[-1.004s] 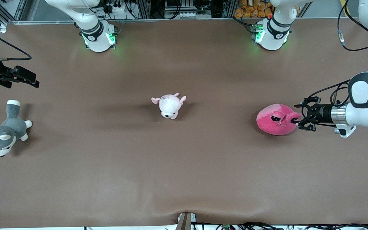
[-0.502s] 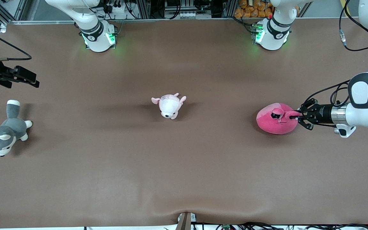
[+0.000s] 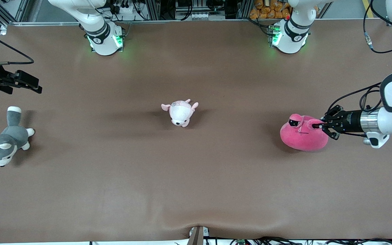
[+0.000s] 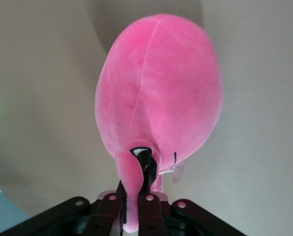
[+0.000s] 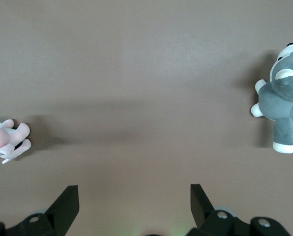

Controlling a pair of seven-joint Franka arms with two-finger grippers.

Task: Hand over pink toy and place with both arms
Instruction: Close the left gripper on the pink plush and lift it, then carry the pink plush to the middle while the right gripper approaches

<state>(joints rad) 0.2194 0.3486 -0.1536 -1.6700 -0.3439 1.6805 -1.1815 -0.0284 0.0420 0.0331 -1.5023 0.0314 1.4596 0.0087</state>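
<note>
The hot-pink round toy (image 3: 303, 136) is at the left arm's end of the table and seems raised slightly off the brown cloth. My left gripper (image 3: 316, 126) is shut on one of its bulging, sleepy eyes. In the left wrist view the pink toy (image 4: 161, 88) hangs from the left gripper (image 4: 136, 199), with the eye pinched between the black fingers. My right gripper (image 3: 34, 89) waits open over the right arm's end of the table. In the right wrist view the right gripper (image 5: 133, 191) has nothing between its fingers.
A small pale pink-white puppy plush (image 3: 179, 113) lies at the table's middle; the puppy (image 5: 3, 140) also shows in the right wrist view. A grey-white husky plush (image 3: 3, 144) lies by the right arm's end, near the right gripper; the husky (image 5: 281, 101) shows there too.
The left gripper has shut on one of the pink toy's bulging eyes. It has then drawn the toy a little toward the left arm's end of the table and up. The right arm has not moved.
</note>
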